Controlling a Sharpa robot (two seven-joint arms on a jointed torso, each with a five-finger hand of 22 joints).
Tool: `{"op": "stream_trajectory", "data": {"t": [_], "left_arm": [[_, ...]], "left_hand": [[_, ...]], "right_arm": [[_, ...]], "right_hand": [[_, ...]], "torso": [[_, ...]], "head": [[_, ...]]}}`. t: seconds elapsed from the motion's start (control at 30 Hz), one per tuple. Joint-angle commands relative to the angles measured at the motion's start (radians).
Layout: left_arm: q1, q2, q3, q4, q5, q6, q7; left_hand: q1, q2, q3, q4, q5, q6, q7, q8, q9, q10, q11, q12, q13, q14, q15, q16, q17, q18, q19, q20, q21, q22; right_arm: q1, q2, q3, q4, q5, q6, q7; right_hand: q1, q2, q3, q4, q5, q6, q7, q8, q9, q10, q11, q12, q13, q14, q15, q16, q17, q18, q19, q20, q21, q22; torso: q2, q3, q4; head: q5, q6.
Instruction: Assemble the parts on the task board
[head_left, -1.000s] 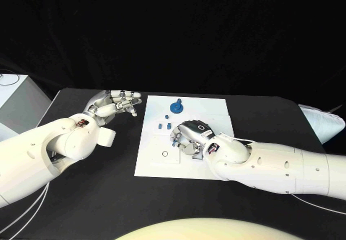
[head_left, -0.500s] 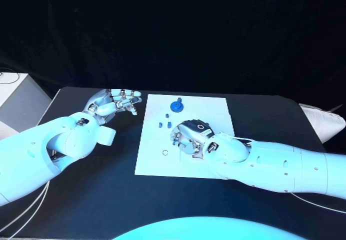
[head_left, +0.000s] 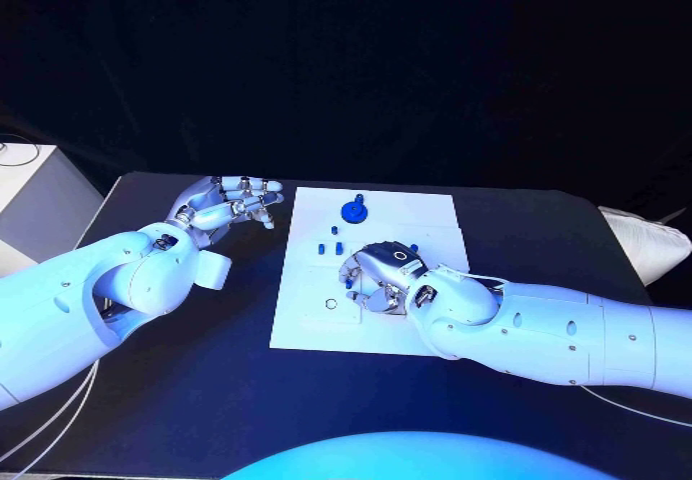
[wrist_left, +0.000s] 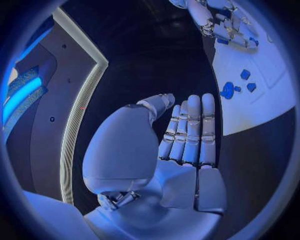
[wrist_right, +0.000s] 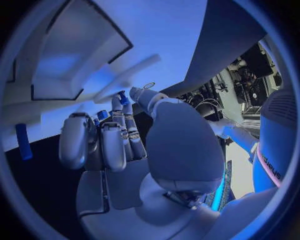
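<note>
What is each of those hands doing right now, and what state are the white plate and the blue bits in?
Left hand: open, fingers straight, holding nothing, beside the board.
Right hand: fingers curled down over the board; whether it holds a part cannot be told.
Task board: flat on the table.
Round blue part: lying at the board's far end.
Small blue parts: one at the right hand's fingertips, the others on the board.

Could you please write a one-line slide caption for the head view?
Right hand works over the white task board among small blue parts; left hand hovers beside it, holding nothing.

So it's a black bench (head_left: 188, 370) with the white task board (head_left: 325, 335) lying flat in the middle, small blue parts (head_left: 353, 211) sitting on it.
</note>
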Motion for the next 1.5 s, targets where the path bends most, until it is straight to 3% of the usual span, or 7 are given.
{"op": "stream_trajectory", "data": {"t": [0.03, 0.4, 0.6, 0.7, 0.83, 1.13, 1.5], "left_arm": [[0.000, 0.000, 0.001, 0.002, 0.012, 0.013, 0.007], [0.000, -0.001, 0.001, 0.000, 0.013, 0.014, 0.005], [0.000, -0.001, 0.001, -0.002, 0.013, 0.013, 0.003], [0.000, -0.001, 0.001, -0.002, 0.012, 0.014, 0.001], [0.000, -0.001, 0.001, -0.002, 0.012, 0.015, 0.000], [0.000, -0.001, 0.001, -0.002, 0.012, 0.016, -0.001], [0.000, 0.000, 0.001, -0.003, 0.011, 0.016, -0.001]], "left_hand": [[0.000, -0.001, -0.004, -0.001, 0.003, -0.005, 0.002, 0.005, -0.001, -0.005, 0.000, 0.002, -0.001, 0.000, 0.004, -0.005, -0.001, 0.014, 0.005, 0.000, -0.003, -0.001], [0.000, -0.002, -0.004, 0.000, 0.003, -0.006, 0.002, 0.006, -0.002, -0.006, 0.000, 0.002, -0.001, 0.000, 0.004, -0.005, -0.001, 0.014, 0.005, 0.000, -0.005, -0.002], [0.000, -0.002, -0.004, 0.000, 0.003, -0.006, 0.002, 0.006, -0.002, -0.006, 0.000, 0.002, -0.001, 0.000, 0.004, -0.005, -0.001, 0.014, 0.005, 0.000, -0.005, -0.002], [0.001, -0.001, -0.004, 0.000, 0.004, -0.007, 0.002, 0.006, -0.002, -0.007, 0.000, 0.003, -0.001, 0.000, 0.004, -0.006, -0.002, 0.015, 0.005, 0.000, -0.006, -0.003], [0.001, -0.001, -0.004, 0.000, 0.004, -0.007, 0.002, 0.006, -0.002, -0.007, 0.000, 0.003, -0.001, 0.000, 0.004, -0.006, -0.002, 0.015, 0.005, 0.000, -0.006, -0.003], [0.002, -0.001, -0.004, -0.001, 0.004, -0.007, 0.002, 0.007, -0.002, -0.008, 0.000, 0.003, -0.002, 0.000, 0.003, -0.006, -0.002, 0.015, 0.005, 0.000, -0.006, -0.003], [0.003, -0.001, -0.003, -0.001, 0.004, -0.007, 0.002, 0.007, -0.001, -0.009, 0.000, 0.003, -0.002, 0.000, 0.003, -0.006, -0.002, 0.015, 0.006, 0.000, -0.007, -0.003]], "right_arm": [[-0.003, -0.003, -0.003, 0.004, 0.011, 0.046, 0.021], [-0.004, -0.009, -0.004, 0.007, 0.009, 0.025, 0.009], [-0.004, -0.011, -0.004, 0.008, 0.008, 0.000, 0.003], [-0.004, -0.012, -0.004, 0.009, 0.009, -0.011, 0.000], [-0.004, -0.011, -0.004, 0.009, 0.009, -0.019, -0.002], [-0.004, -0.012, -0.004, 0.007, 0.010, -0.015, -0.011], [-0.003, -0.042, -0.002, 0.042, 0.044, -0.044, -0.001]], "right_hand": [[0.001, 0.002, -0.038, 0.005, -0.006, -0.005, -0.001, -0.008, -0.006, -0.012, 0.000, 0.002, -0.001, 0.041, 0.007, -0.002, -0.004, 0.012, 0.018, 0.007, -0.013, 0.074], [0.042, 0.019, -0.121, 0.026, 0.004, -0.010, 0.004, -0.036, -0.030, -0.040, 0.005, 0.003, -0.001, 0.036, 0.011, -0.007, -0.022, 0.017, 0.015, 0.010, -0.043, 0.059], [0.095, 0.040, -0.213, 0.057, 0.012, -0.031, 0.003, -0.068, -0.053, -0.087, 0.008, 0.010, -0.004, 0.032, 0.013, -0.012, -0.042, 0.027, 0.002, 0.013, -0.105, 0.029], [0.140, 0.054, -0.283, 0.093, 0.014, -0.058, 0.002, -0.094, -0.071, -0.120, 0.011, 0.026, -0.005, 0.022, 0.016, -0.028, -0.075, 0.034, -0.008, 0.015, -0.153, 0.004], [0.176, 0.061, -0.331, 0.126, 0.016, -0.079, 0.003, -0.108, -0.086, -0.145, 0.015, 0.036, -0.005, 0.021, 0.018, -0.031, -0.083, 0.036, -0.009, 0.017, -0.173, -0.007], [0.222, 0.065, -0.384, 0.170, 0.023, -0.120, -0.001, -0.112, -0.111, -0.181, 0.021, 0.045, -0.006, 0.020, 0.023, -0.031, -0.092, 0.037, -0.007, 0.020, -0.185, -0.013], [0.232, 0.071, -0.403, 0.173, 0.041, -0.126, 0.005, -0.109, -0.120, -0.197, 0.025, 0.049, -0.005, 0.019, 0.026, -0.030, -0.095, 0.037, -0.005, 0.023, -0.187, -0.015]], "torso": [[0.000, 0.0006, 0.0001], [0.001, 0.0013, 0.0007], [0.001, 0.0011, 0.0005], [0.001, 0.0014, -0.0001], [0.001, 0.0016, -0.0005], [0.001, 0.0007, 0.0010], [-0.001, 0.0010, 0.0000]], "head": [[-0.001, -0.001], [-0.002, 0.003], [-0.004, 0.005], [-0.004, 0.008], [-0.005, 0.011], [-0.009, 0.012], [-0.010, 0.014]]}}
